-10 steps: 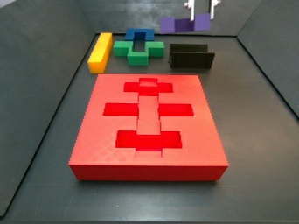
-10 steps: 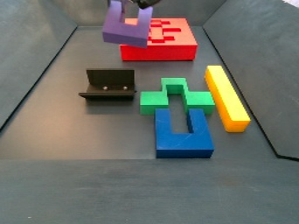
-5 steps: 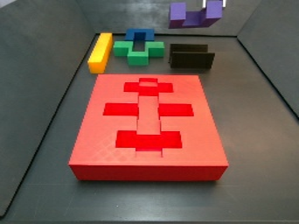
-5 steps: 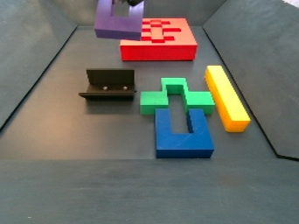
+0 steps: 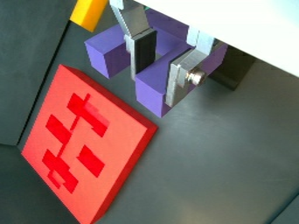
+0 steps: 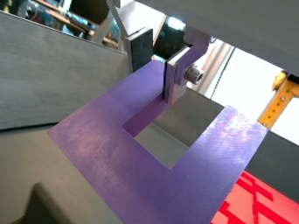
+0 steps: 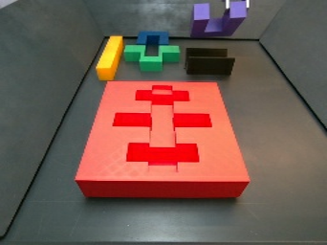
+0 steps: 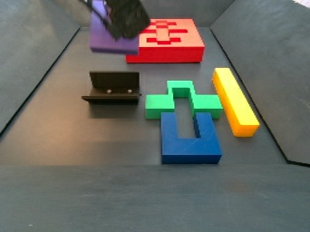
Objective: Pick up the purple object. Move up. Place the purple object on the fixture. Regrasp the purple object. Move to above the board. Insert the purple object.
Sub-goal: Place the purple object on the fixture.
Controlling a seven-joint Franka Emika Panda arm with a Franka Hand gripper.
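I see the gripper point(image 5: 160, 58) high above the floor, its silver fingers point(image 5: 179, 80) closed on one prong of the purple object point(image 5: 114, 51), which hangs in the air, well clear of the fixture point(image 7: 209, 62). In a side view it sits near the far end of the board point(image 8: 168, 43), above the floor just beside it.

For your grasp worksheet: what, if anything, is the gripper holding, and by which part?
The gripper, raised above the floor, holds the purple object: its fingers clamp one prong of the U.
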